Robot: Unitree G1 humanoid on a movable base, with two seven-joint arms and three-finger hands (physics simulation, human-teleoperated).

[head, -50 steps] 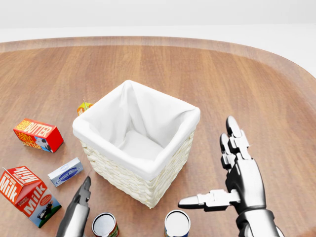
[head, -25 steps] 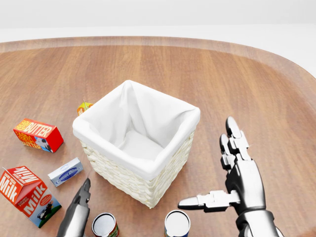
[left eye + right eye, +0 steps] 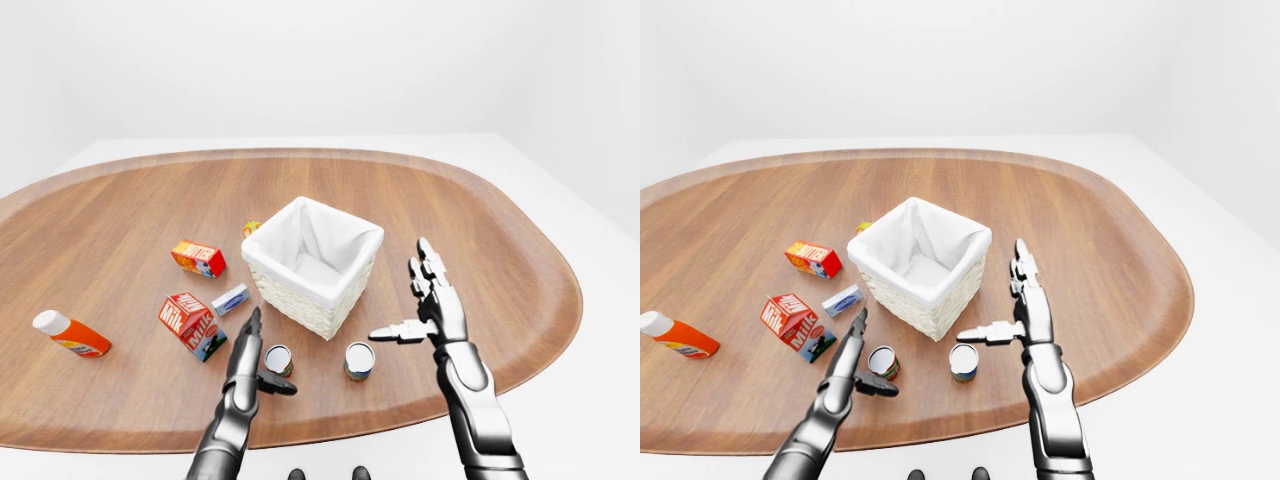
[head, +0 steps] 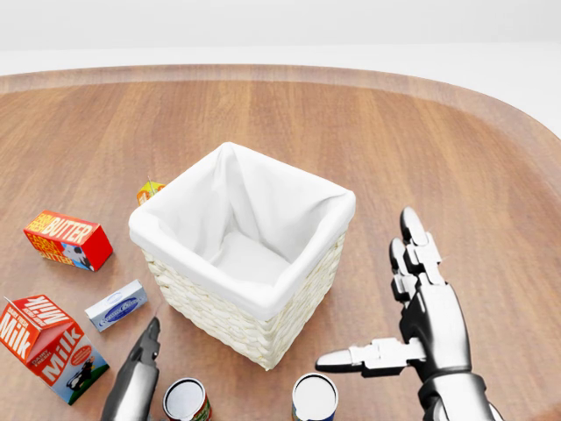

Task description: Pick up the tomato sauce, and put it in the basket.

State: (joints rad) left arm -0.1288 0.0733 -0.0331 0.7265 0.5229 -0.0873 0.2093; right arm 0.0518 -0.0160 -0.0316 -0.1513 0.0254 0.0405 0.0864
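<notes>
wooden table bearing basket, cans

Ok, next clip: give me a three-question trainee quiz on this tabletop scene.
1. True or false: the basket already holds a can.
2. Multiple choice: in the left-eye view, the orange bottle lies at the table's A) left side, B) right side, C) inside the basket.
3. Fill in: the red carton lying near the left hand reads ____.

Key: 1. False; only the white liner shows inside. 2. A. 3. Milk.

Both the left hand and the right hand are open and hold nothing.
</notes>
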